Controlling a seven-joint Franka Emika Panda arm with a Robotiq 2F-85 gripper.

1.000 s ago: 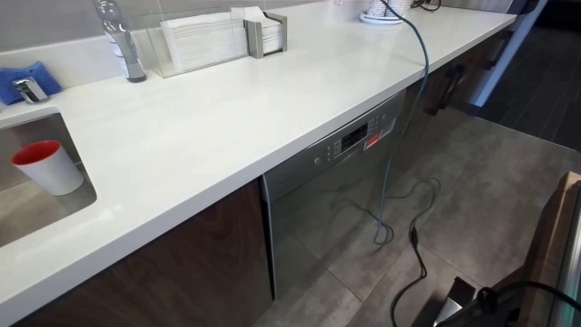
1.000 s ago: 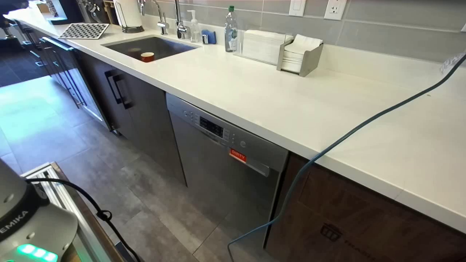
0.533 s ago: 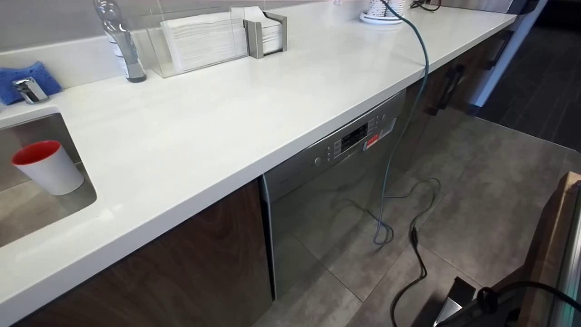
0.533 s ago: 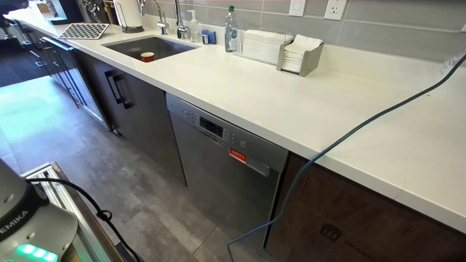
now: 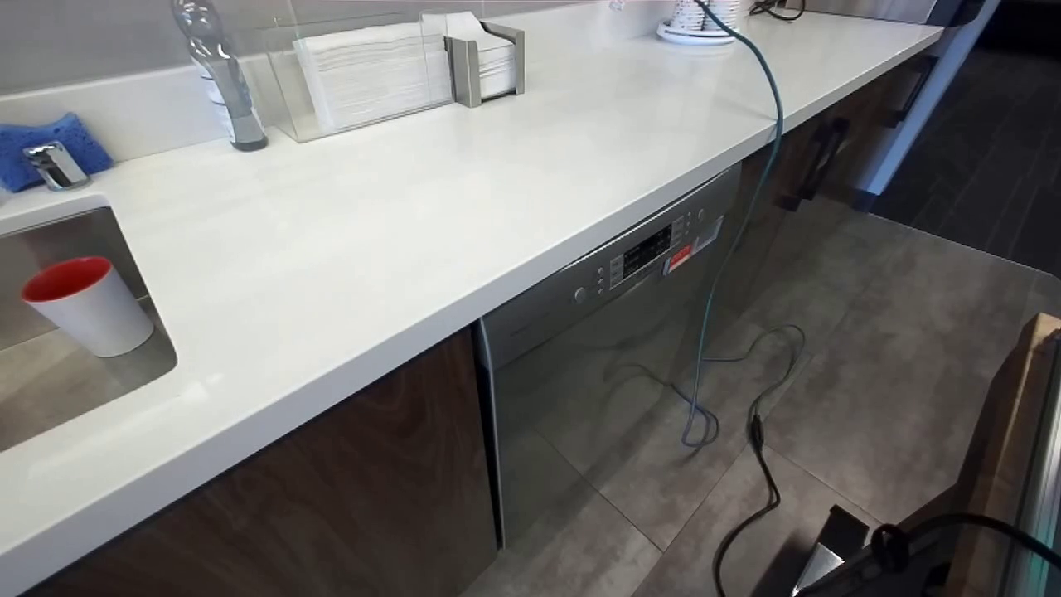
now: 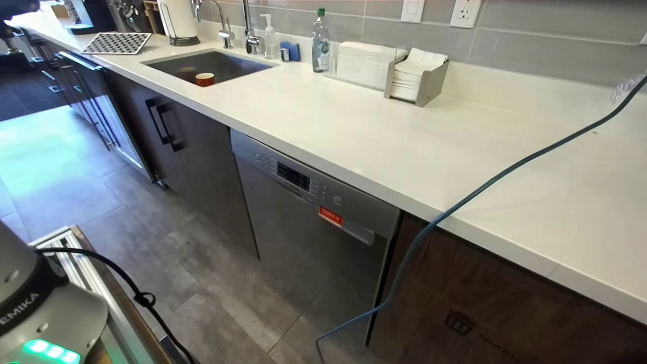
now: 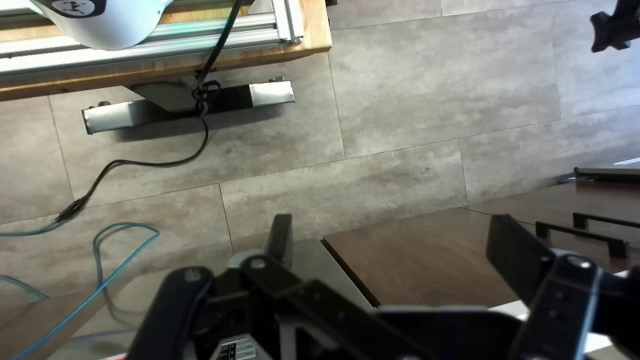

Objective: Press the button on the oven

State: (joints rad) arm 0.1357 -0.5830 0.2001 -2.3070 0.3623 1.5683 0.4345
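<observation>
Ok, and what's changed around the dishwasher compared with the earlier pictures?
Nothing has visibly changed: in both exterior views the dishwasher, the cup in the sink and the blue cable stayed as they were. The jaws stand wide apart in the wrist view, with no earlier wrist picture to compare.

The dishwasher (image 6: 308, 237) is shiny metal, the countertop (image 5: 398, 224) glossy, the cabinet door (image 5: 348, 473) wood-grained.

Under the front edge of the white counter (image 6: 343, 131), the dishwasher (image 6: 303, 253) is steel grey; its display (image 6: 293, 176) is black and its sticker (image 6: 330, 215) red; the cabinet door (image 5: 315, 481) beside it is dark brown with wavy grain. The gripper (image 7: 392, 237) is black; the cable (image 6: 444, 215) over this edge is blue.
</observation>
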